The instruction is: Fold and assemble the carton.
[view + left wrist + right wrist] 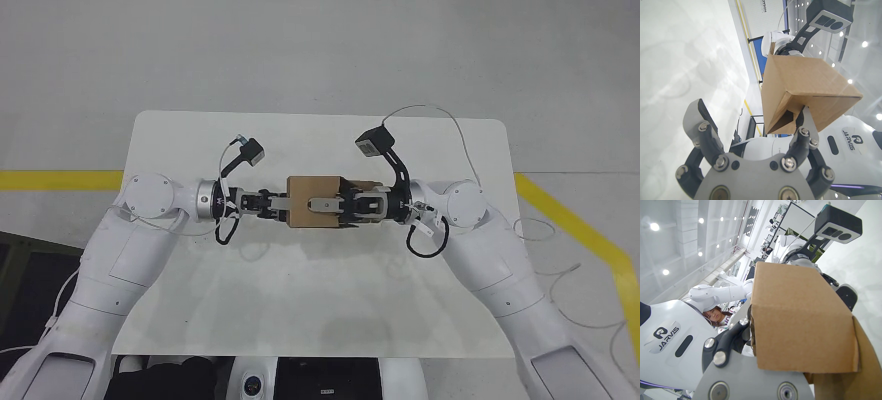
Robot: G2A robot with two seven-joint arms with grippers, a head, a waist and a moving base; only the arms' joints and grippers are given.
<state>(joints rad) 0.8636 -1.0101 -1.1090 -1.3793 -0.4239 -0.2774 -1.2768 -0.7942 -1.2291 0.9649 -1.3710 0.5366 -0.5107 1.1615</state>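
A brown carton (312, 190) is held above the white table (320, 300), between the two arms at the middle. My right gripper (335, 205) is shut on the carton; one pale finger lies over its top panel and the other is hidden. In the right wrist view the carton (800, 321) sits close, with one finger (742, 316) along its side. My left gripper (753, 106) stands open at the opposite end. One of its fingers (808, 121) pokes into the gap of the partly folded end flaps of the carton (806, 83); the other finger (700, 113) is well apart.
The table is bare all around the arms. Each wrist carries a black camera on a bracket (375, 143) rising above the carton's level. Yellow floor tape (60, 180) runs beside the table.
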